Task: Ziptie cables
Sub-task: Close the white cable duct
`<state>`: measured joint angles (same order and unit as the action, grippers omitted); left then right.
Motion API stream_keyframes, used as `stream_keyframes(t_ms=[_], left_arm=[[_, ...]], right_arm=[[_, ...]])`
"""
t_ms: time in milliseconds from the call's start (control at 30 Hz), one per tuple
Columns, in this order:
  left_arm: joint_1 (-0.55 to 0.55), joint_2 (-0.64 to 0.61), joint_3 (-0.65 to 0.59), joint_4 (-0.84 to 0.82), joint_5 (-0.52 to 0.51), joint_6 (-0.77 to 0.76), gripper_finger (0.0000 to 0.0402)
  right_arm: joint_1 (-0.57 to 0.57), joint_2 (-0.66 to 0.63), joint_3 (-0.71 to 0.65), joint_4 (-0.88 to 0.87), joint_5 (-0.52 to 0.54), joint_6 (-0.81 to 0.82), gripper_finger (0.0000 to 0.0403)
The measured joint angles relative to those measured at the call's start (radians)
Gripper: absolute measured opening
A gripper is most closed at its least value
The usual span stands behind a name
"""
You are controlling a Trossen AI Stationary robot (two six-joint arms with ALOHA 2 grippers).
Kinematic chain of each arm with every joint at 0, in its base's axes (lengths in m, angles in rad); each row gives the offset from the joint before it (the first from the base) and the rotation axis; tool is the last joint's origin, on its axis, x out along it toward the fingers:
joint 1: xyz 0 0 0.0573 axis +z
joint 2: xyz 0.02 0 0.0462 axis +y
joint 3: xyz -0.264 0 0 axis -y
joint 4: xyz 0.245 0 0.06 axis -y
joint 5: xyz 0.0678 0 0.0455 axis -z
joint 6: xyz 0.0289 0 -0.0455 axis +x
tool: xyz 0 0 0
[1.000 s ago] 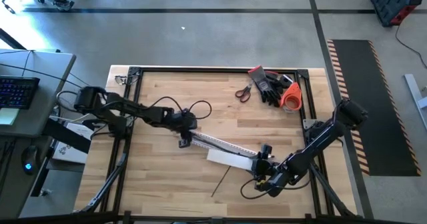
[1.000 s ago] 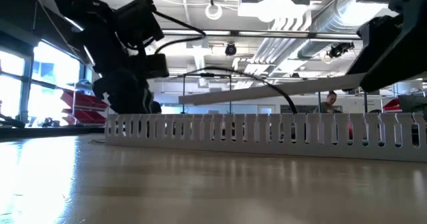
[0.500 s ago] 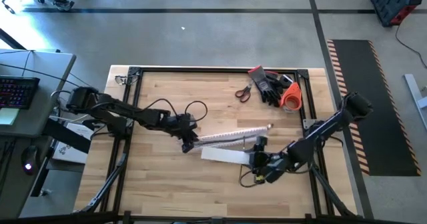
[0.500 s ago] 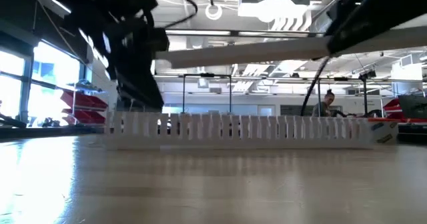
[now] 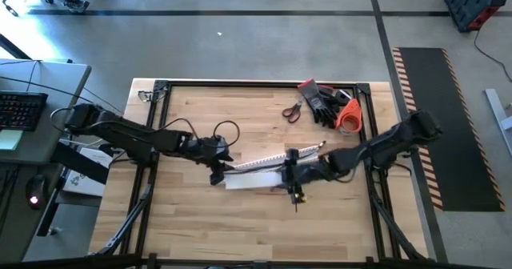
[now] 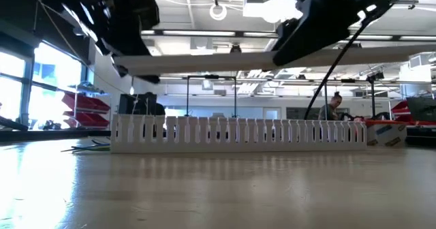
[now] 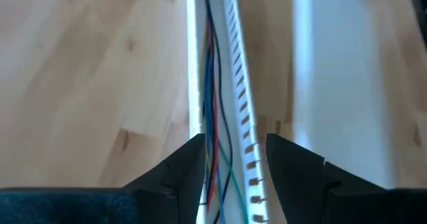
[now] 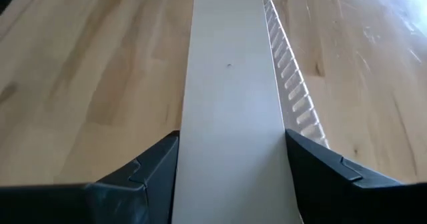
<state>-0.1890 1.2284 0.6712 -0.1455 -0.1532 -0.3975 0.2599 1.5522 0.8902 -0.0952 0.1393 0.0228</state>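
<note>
though hidden overhead, cables (image 7: 212, 117) inside channel (image 7: 237, 97)

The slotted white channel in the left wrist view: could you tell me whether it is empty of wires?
No, several coloured cables, red, blue and green among them, run lengthwise inside the slotted white channel between the left gripper fingers.

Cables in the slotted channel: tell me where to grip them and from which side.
Grip the cables mid-run, from above: they lie inside the open-topped channel, whose slotted walls block the sides. The left hand sits over its end; the right hand holds the cover strip.
</note>
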Motion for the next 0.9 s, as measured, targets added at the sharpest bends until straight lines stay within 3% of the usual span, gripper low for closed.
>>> stream_keyframes(t_ms=[233,533,900], left_arm=[[-0.132,-0.043,-0.006,0.008,-0.171,-0.064,0.011],[-0.218,0.067,-0.04,0.1,-0.285,-0.158,0.0007],[-0.216,0.164,-0.04,0.152,-0.306,-0.178,0.0002]], right_arm=[[-0.114,0.056,0.0,0.058,-0.142,-0.128,0.0211],[-0.174,0.102,0.0,0.113,-0.209,-0.223,0.0211],[-0.199,0.13,0.0,0.122,-0.223,-0.259,0.0211]])
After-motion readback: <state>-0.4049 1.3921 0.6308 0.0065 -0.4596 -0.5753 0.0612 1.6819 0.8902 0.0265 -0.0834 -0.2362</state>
